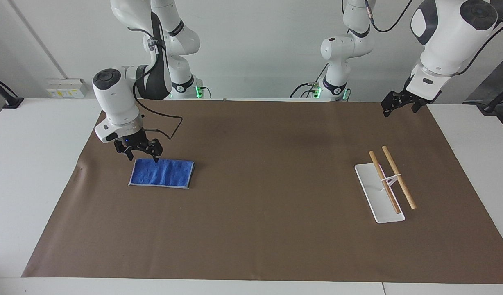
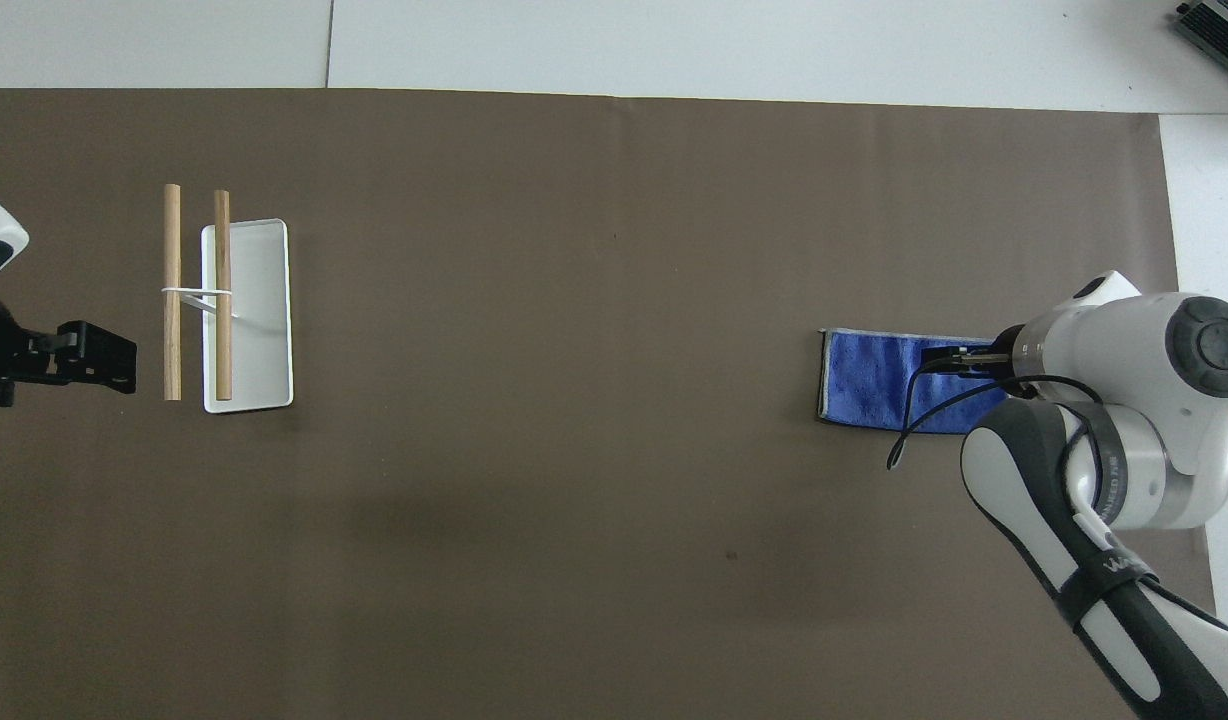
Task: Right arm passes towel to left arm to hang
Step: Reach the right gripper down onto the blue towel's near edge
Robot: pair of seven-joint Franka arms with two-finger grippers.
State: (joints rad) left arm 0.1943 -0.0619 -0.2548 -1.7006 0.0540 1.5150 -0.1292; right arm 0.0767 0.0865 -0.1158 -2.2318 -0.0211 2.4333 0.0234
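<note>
Brown mat [image 1: 268, 213] over a white table [image 1: 26, 164], blue towel [image 1: 163, 173] lying flat toward the right arm's end.
Right gripper [image 1: 139, 153] hangs above the towel, fingers spread, grasping nothing. Left gripper [image 1: 393, 105] waits, raised over the mat's end, its fingers too unclear to judge, near the white tray [image 1: 374, 196] with wooden rods [image 1: 393, 178].

Right arm [image 1: 124, 98] is bent at the elbow and reaches down over its end of the table, wrist near vertical, with the right gripper [image 1: 141, 155] pointing down, its 2 fingers spread apart. Left arm [image 1: 448, 37] waits raised at its own end, wrist angled down, with the left gripper [image 1: 393, 107] held in the air, fingers apart.
</note>
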